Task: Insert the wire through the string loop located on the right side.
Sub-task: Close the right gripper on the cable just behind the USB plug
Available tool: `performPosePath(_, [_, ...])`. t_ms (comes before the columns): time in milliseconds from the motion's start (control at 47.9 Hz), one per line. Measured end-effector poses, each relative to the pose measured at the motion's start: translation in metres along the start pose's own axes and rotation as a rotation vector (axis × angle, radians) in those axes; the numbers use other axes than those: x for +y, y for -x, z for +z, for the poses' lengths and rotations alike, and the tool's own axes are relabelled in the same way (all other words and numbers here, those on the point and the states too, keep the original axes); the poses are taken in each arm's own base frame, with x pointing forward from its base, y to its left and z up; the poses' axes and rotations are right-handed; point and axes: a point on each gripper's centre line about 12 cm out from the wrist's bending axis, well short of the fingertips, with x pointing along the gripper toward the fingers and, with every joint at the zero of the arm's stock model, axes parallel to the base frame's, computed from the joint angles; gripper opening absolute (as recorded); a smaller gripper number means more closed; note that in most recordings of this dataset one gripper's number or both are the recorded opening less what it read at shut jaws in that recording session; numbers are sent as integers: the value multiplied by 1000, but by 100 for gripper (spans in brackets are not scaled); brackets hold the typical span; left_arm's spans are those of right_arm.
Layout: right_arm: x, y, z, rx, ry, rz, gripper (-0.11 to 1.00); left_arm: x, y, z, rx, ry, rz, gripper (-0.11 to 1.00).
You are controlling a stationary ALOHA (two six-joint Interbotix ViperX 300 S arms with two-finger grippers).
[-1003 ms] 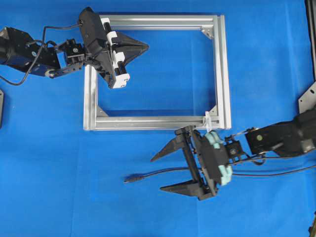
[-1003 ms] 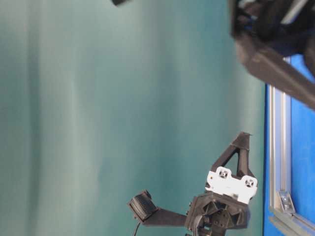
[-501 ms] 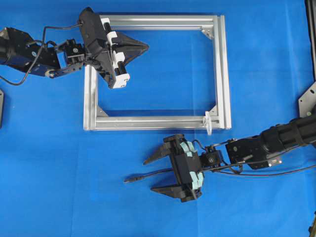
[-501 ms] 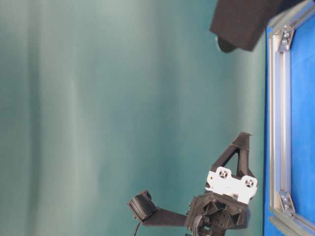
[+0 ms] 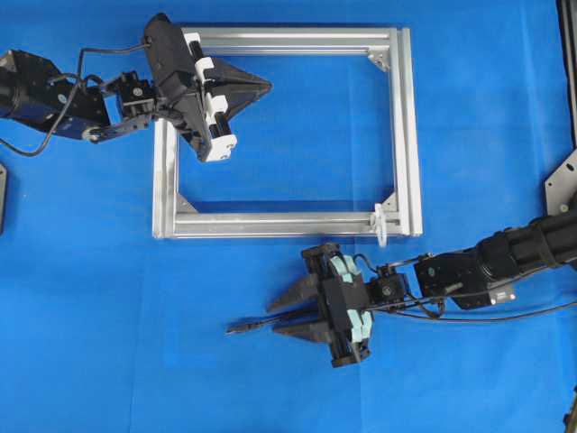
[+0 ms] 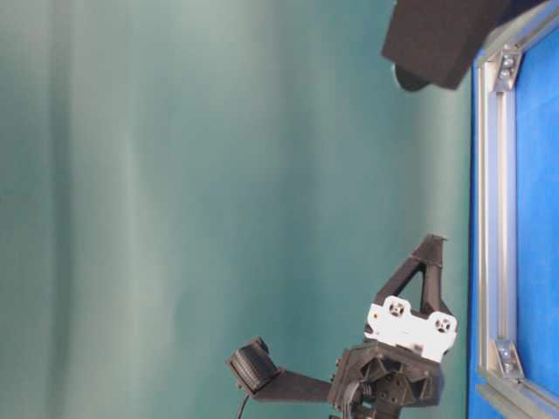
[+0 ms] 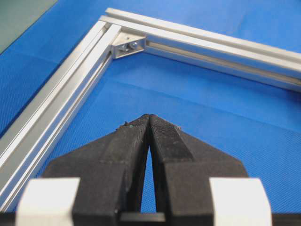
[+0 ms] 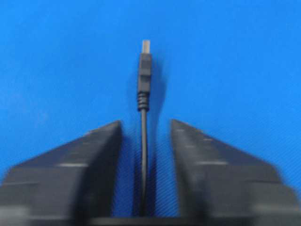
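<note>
Lying on the blue table surface (image 5: 108, 343), the wire (image 5: 270, 320) runs from the 3 o'clock edge of the overhead view toward 9 o'clock, ending in a thicker plug tip with a small metal end, seen in the right wrist view at 12 o'clock of the fingers. No brand, label or legible writing shows on any part. The right gripper (image 5: 287, 316) sits at 6 o'clock of the silver aluminium frame (image 5: 410, 135), its two black fingers (image 8: 84, 160) standing either side of the wire with narrow gaps of blue showing between each inner face and the cable; the jaws are nearly together but not yet pressed on it, and the fingers are blurred in the wrist view. The plug tip projects beyond the fingertips toward 9 o'clock in the overhead view. The string loop (image 5: 381, 225), small and white, hangs on the frame's lower rail near its 5 o'clock corner, up and to the right of the right gripper and apart from it. The left gripper (image 7: 149, 123) hovers over the frame's 10 o'clock corner, its fingers pressed together at the tips and holding nothing; a corner bracket (image 7: 128, 44) lies at 3 o'clock of them.
</note>
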Motion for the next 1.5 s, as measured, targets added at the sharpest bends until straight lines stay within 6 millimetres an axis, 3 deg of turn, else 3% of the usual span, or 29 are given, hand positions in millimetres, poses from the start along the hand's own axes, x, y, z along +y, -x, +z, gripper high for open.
performPosePath(104, [0,1,-1,3,1,-3,-4,0,0,-1,3,1,1,0])
performPosePath(543, [0,1,0,6,1,-3,-4,0,0,-1,3,1,1,0])
performPosePath(1107, [14,34,75,40,50,21,-4,0,0,-1,3,1,1,0])
performPosePath(1504, [15,33,79,52,57,22,-4,0,0,-1,3,0,0,0])
